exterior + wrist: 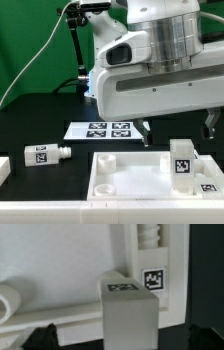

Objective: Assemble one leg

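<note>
A white leg (pixel 183 160) with a square tag stands upright on the white tray-like panel (pixel 125 180) near its right end in the exterior view. In the wrist view this leg (pixel 128 314) fills the middle, with a tag on its side face. My gripper (pixel 178 128) hangs just above it, open. Its dark fingertips (pixel 45 334) stand wide apart on either side of the leg and do not touch it. A second leg (pixel 152 258) with a threaded end and a tag lies along the panel's edge. A third leg (pixel 42 155) lies on the table at the exterior view's left.
The marker board (pixel 100 129) lies flat behind the panel. Another white part (pixel 3 168) sits at the far left edge of the exterior view. A round white shape (pixel 8 300) shows at the edge of the wrist view. The arm's large white body fills the upper right.
</note>
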Motion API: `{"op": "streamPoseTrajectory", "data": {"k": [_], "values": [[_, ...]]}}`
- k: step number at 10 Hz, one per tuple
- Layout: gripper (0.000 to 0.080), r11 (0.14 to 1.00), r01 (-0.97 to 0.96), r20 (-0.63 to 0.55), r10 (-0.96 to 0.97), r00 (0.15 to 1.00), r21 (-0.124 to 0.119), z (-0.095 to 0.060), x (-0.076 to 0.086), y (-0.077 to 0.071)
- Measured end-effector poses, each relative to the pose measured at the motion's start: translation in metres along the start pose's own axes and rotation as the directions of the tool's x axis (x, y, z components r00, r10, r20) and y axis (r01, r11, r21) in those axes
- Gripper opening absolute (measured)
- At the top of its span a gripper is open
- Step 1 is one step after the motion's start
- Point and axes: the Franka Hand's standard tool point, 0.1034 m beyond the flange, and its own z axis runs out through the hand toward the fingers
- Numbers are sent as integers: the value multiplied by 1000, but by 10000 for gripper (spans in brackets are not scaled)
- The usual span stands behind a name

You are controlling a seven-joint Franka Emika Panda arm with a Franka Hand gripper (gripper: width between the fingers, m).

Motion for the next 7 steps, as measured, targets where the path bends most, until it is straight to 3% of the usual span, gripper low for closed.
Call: {"op": "streamPoseTrajectory", "data": {"k": [3, 4, 5, 7], "values": [[649, 1000, 0, -8, 0, 1000, -2, 11, -2, 0], [590, 1000, 3, -7, -3, 1000, -2, 12, -2, -2], [590, 1000, 5, -13, -5, 1000, -2, 14, -2, -3], [317, 1000, 6, -14, -6, 1000, -3, 15, -2, -3]]}}
